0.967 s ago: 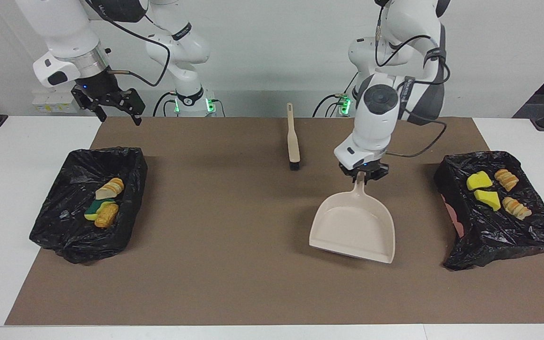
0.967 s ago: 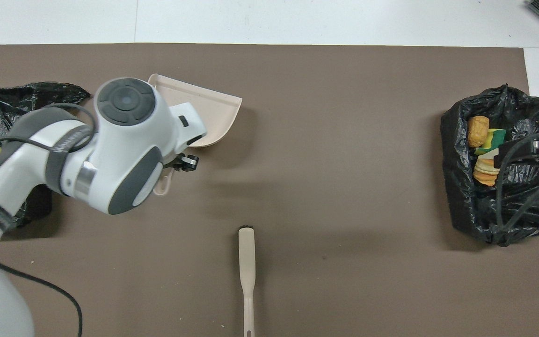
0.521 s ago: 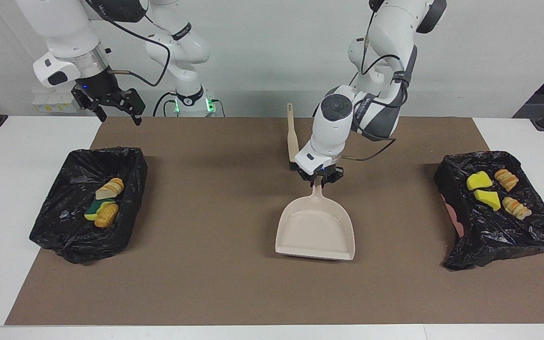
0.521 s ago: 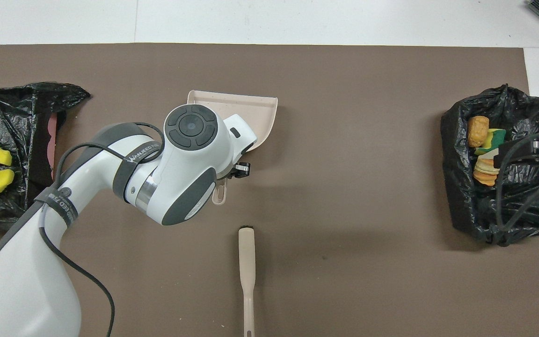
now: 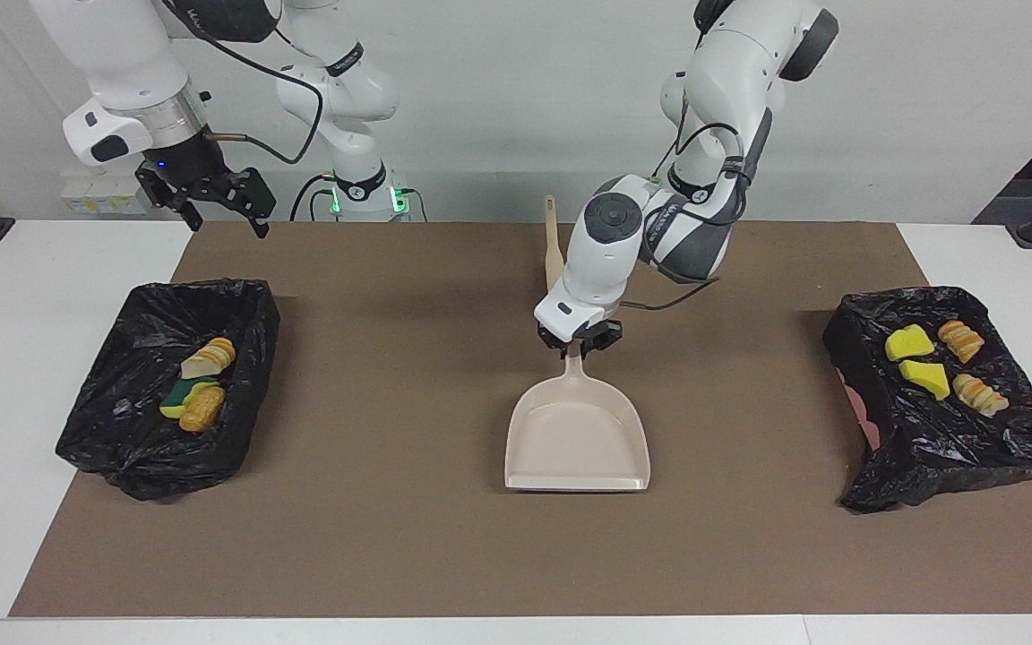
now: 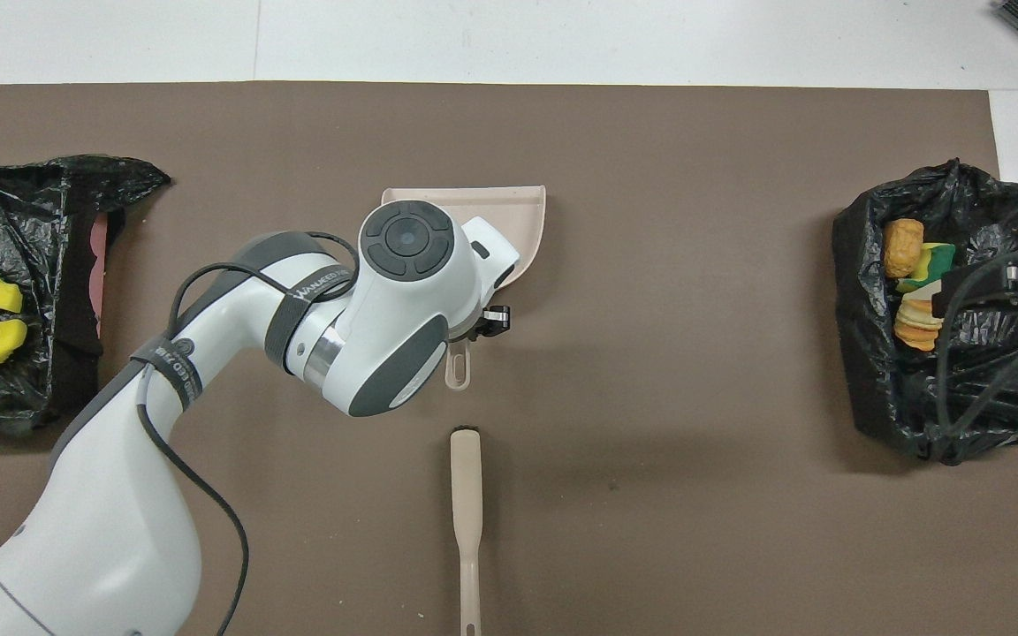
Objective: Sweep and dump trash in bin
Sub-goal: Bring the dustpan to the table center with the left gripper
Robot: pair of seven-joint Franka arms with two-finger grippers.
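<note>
My left gripper [image 5: 577, 344] is shut on the handle of the beige dustpan [image 5: 577, 439], which sits low at the middle of the brown mat with nothing in it. In the overhead view the arm covers much of the dustpan [image 6: 527, 212]. All the trash lies in two black-lined bins. Yellow sponge chunks [image 5: 908, 342] and striped bread pieces [image 5: 980, 394] fill the bin [image 5: 946, 452] at the left arm's end. Bread pieces [image 5: 209, 356] and a sponge [image 5: 183, 399] lie in the bin [image 5: 122, 434] at the right arm's end. My right gripper [image 5: 222, 215] waits open, raised over that bin's nearer end.
The beige-handled brush [image 6: 465, 495] lies on the mat nearer to the robots than the dustpan, bristles toward the pan. In the facing view my left arm hides part of the brush [image 5: 553, 251]. The brown mat [image 5: 391, 537] covers most of the white table.
My left arm has carried the dustpan from beside the bin at its own end to the middle of the mat and squared it up. The right arm has not moved.
</note>
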